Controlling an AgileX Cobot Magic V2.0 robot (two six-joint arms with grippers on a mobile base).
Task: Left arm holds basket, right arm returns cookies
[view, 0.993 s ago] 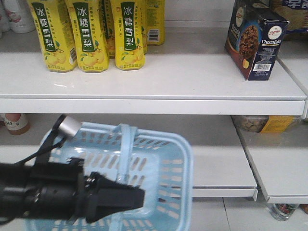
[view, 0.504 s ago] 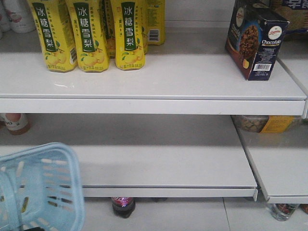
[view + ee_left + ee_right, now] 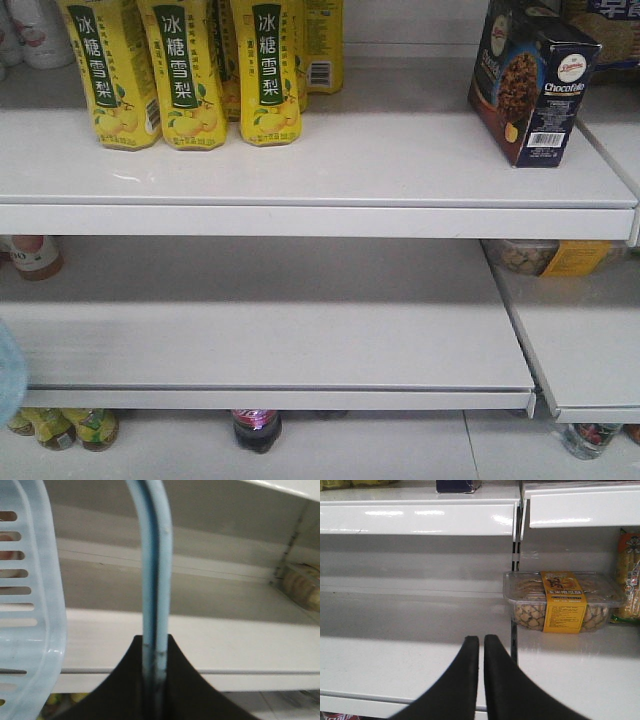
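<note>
While standing upright on the top shelf (image 3: 330, 170) at its right end, the cookies (image 3: 530, 80) box is already sitting back among the stock, well apart from the yellow pear-drink bottles (image 3: 190, 70) at the left, so the return is looking finished. Hanging from the left gripper (image 3: 152, 680), the light blue basket (image 3: 30, 605) is being carried by its thin hoop handle (image 3: 152, 565), jaws pressed together on that handle so the basket is staying off the floor; only a sliver of blue is showing at the front view's left edge. Hovering before the bare lower shelf (image 3: 395, 655), the right gripper (image 3: 481, 647) is holding nothing, fingers nearly touching, near a clear tub of biscuits with a yellow label (image 3: 562, 602) on the neighbouring shelf.
</note>
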